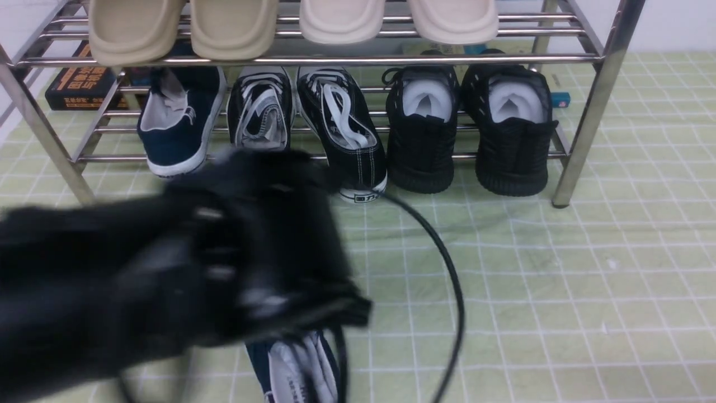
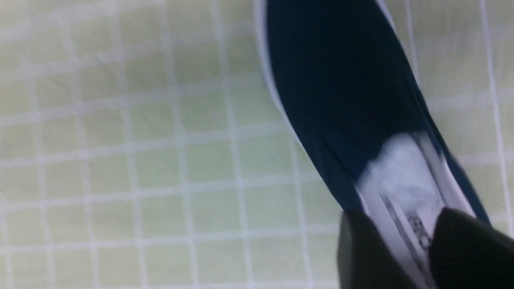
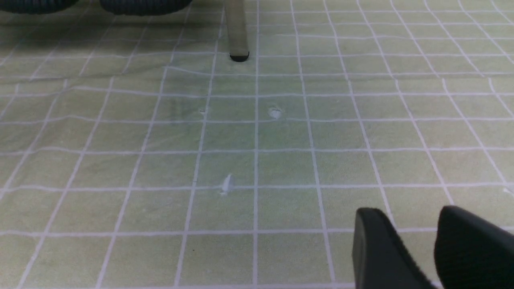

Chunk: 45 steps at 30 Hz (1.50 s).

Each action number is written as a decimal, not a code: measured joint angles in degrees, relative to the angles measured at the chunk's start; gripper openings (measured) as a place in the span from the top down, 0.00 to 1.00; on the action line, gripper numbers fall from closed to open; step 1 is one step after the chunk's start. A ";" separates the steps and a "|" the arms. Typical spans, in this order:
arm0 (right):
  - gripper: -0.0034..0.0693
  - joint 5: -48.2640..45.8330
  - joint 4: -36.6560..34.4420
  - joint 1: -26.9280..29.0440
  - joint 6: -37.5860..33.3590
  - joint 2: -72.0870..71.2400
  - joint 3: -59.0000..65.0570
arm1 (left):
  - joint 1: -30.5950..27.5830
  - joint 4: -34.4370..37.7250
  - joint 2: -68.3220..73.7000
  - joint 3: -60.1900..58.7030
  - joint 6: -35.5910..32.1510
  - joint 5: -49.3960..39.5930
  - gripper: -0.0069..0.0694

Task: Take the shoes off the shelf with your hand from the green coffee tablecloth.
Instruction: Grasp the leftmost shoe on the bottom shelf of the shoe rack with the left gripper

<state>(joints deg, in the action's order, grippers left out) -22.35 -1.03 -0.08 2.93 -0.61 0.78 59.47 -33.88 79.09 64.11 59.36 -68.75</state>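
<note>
One navy-blue slip-on shoe (image 1: 179, 126) with a white sole sits at the left end of the chrome shelf's (image 1: 391, 58) lower tier. The other navy shoe (image 1: 293, 369) is off the shelf, lying on the green tablecloth (image 1: 559, 280), under my blurred left gripper (image 1: 299, 333). In the left wrist view my left gripper (image 2: 397, 228) is half open above this shoe and its printed white insole. My right gripper (image 3: 405, 218) is open and empty above the cloth (image 3: 241, 140); it is out of the front view.
Black lace-up sneakers (image 1: 341, 123) and all-black knit sneakers (image 1: 470, 123) fill the rest of the lower tier. Beige slippers (image 1: 235, 28) lie on the top tier. A dark box (image 1: 84, 84) stands behind the shelf. A shelf leg (image 3: 237, 32) stands ahead of the right gripper.
</note>
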 joint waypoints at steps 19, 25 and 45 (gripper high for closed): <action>0.62 0.00 0.00 0.00 0.00 0.00 0.00 | -64.72 35.02 -4.72 0.17 -39.29 18.91 0.88; 0.62 0.00 0.00 0.00 0.00 0.00 0.00 | -64.52 39.20 0.85 0.17 -42.67 30.28 0.74; 0.62 0.00 0.00 0.00 0.00 0.00 0.00 | -63.20 42.21 20.90 13.91 -44.00 43.10 0.30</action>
<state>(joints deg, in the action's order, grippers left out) -22.35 -1.03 -0.08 2.93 -0.61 0.78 -3.73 8.34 100.00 78.02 15.37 -25.66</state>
